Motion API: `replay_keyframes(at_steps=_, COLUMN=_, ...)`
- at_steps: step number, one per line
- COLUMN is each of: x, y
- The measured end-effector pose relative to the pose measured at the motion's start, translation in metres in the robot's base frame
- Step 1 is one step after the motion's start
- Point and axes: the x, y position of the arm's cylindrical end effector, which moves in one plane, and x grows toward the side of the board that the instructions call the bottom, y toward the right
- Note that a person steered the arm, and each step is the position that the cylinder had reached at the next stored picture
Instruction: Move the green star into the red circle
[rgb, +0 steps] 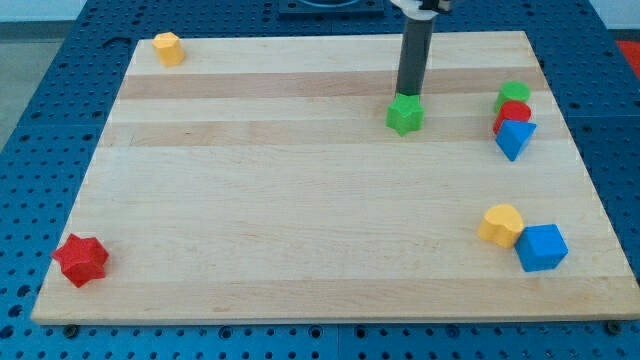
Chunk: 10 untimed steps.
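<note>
The green star (405, 115) lies on the wooden board in the upper right part of the view. My tip (408, 94) stands right behind the star, at its top edge, touching or nearly touching it. The red circle (514, 113) lies further to the view's right, wedged between a green block (514, 95) above it and a blue block (515, 138) below it. The star is about a hundred pixels to the left of the red circle.
A yellow block (168, 48) sits at the board's top left corner. A red star (81, 259) sits at the bottom left. A yellow block (501, 225) and a blue cube (542, 247) lie together at the bottom right. The board's edge (330, 320) runs along the bottom.
</note>
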Motion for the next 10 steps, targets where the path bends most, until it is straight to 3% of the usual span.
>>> replay_keyframes(at_steps=2, x=-0.013, y=-0.054)
replay_keyframes(at_steps=3, x=0.016, y=-0.064)
replay_keyframes(at_steps=4, x=0.029, y=-0.053)
replay_keyframes(at_steps=6, x=0.038, y=0.037)
replay_keyframes(at_steps=10, x=0.037, y=0.053)
